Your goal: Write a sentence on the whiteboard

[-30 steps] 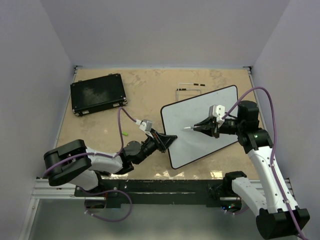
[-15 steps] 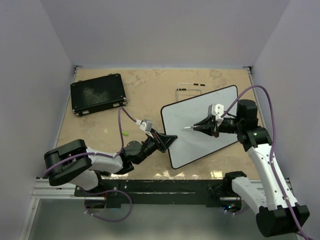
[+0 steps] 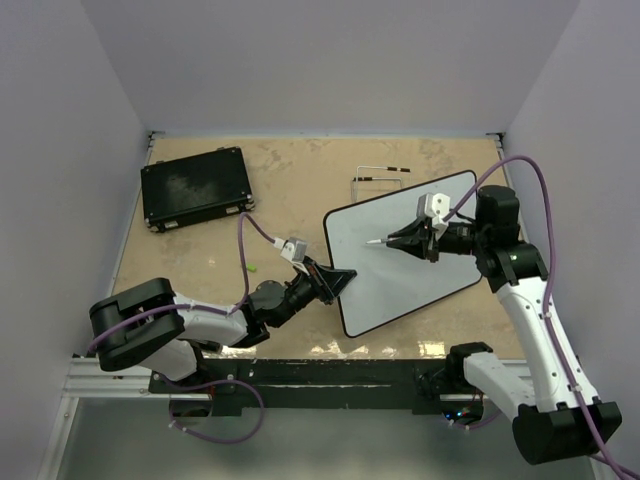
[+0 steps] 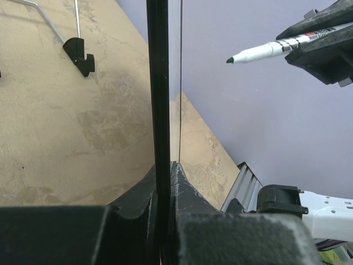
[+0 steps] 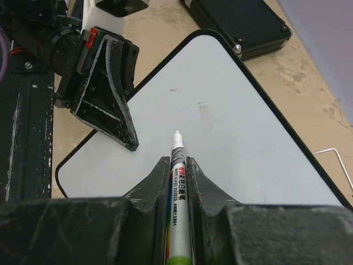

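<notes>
The whiteboard (image 3: 400,262) is held slanted above the table, right of centre, and its face looks blank; no green sentence shows on it. My left gripper (image 3: 335,283) is shut on the board's near-left rim, which the left wrist view shows edge-on (image 4: 158,83) between the jaws. My right gripper (image 3: 412,240) is shut on a white marker (image 5: 177,187) with its cap off. The tip (image 5: 176,135) points left over the board's middle (image 5: 237,138). In the left wrist view the marker (image 4: 265,51) hangs clear of the board's face.
A flat black case (image 3: 195,188) lies at the far left and also shows in the right wrist view (image 5: 242,22). A thin wire stand (image 3: 380,178) lies just beyond the board. A small green piece (image 3: 254,267) lies on the table left of my left gripper.
My right gripper has carried the marker a little toward the far side of the board. The left gripper and the board have not moved.
</notes>
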You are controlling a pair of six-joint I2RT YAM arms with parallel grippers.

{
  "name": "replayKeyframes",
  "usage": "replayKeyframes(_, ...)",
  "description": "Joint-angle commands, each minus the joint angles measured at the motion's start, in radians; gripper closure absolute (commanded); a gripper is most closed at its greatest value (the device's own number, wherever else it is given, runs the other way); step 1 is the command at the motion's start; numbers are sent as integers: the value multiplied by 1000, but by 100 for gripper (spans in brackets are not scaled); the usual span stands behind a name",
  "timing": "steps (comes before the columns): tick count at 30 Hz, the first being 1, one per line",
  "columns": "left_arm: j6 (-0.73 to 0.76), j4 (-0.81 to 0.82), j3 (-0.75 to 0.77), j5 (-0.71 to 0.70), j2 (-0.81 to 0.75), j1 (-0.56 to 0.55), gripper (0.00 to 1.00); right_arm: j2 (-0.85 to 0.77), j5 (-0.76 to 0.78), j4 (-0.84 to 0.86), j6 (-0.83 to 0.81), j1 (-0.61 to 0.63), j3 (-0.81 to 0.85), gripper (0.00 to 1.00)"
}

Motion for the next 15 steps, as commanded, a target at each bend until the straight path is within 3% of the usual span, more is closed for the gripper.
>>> replayKeyframes(1, 48, -16, 26, 1, 11, -11, 100, 9, 25, 64, 47, 33, 61, 100)
replayKeyframes(15, 47, -23, 34, 12, 19, -10, 100, 41, 54, 173, 136, 106, 97, 100)
